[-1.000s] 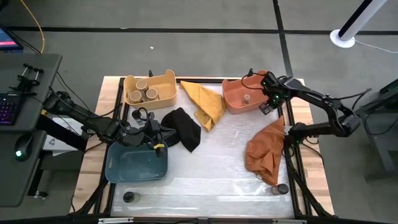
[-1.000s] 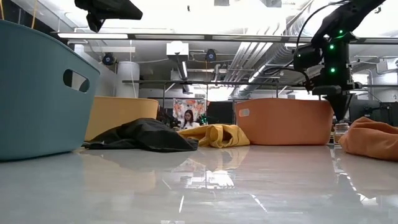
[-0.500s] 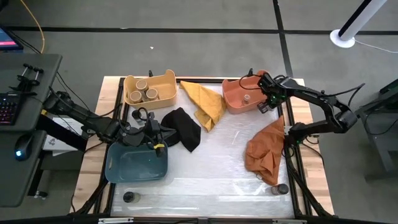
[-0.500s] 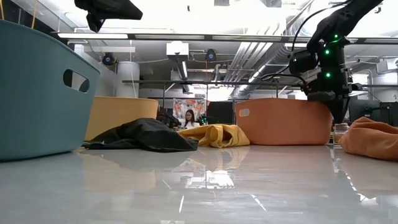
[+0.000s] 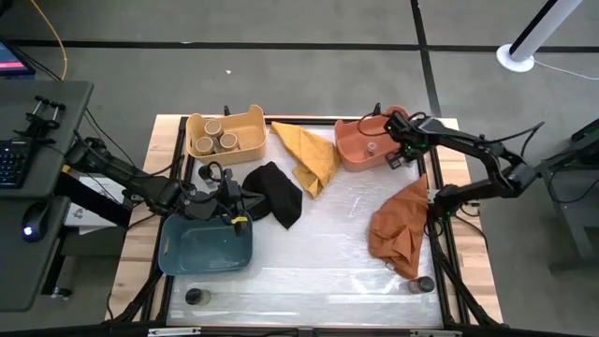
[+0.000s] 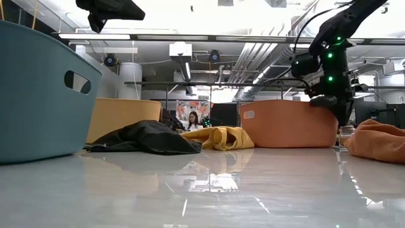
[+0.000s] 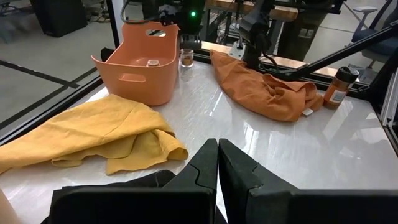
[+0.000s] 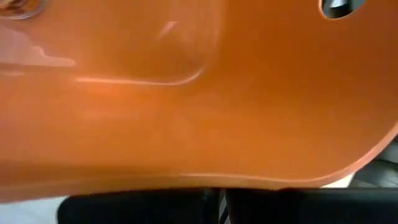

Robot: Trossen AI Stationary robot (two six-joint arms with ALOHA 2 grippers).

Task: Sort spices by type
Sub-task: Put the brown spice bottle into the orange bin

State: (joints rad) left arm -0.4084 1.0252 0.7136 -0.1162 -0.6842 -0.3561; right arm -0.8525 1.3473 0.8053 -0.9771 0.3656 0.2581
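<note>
Three tan-topped jars [image 5: 217, 139] stand in the yellow bin [image 5: 251, 120]. One small jar [image 5: 372, 147] sits in the orange bin [image 5: 348, 150] and shows in the right wrist view [image 8: 18, 6]. Another small jar [image 7: 186, 57] stands on the table right beside that bin. A brown-topped jar [image 5: 426, 284] stands by the orange cloth [image 5: 398, 229], and a dark jar [image 5: 194, 297] stands near the near edge. My right gripper [image 5: 395, 154] hangs shut just outside the orange bin's right wall, pointing down [image 6: 342, 117]. My left gripper [image 7: 217, 155] waits shut by the black cloth [image 5: 276, 192].
The blue bin [image 5: 206, 245] sits at the table's near left, just below my left arm. A yellow cloth [image 5: 309, 154] lies between the yellow and orange bins. Bare table surface [image 5: 318, 253] lies in the middle and toward the near edge.
My right gripper has moved a little toward the table's left and far edge, still beside the orange bin's right wall, tipping slightly. Nothing else has moved.
</note>
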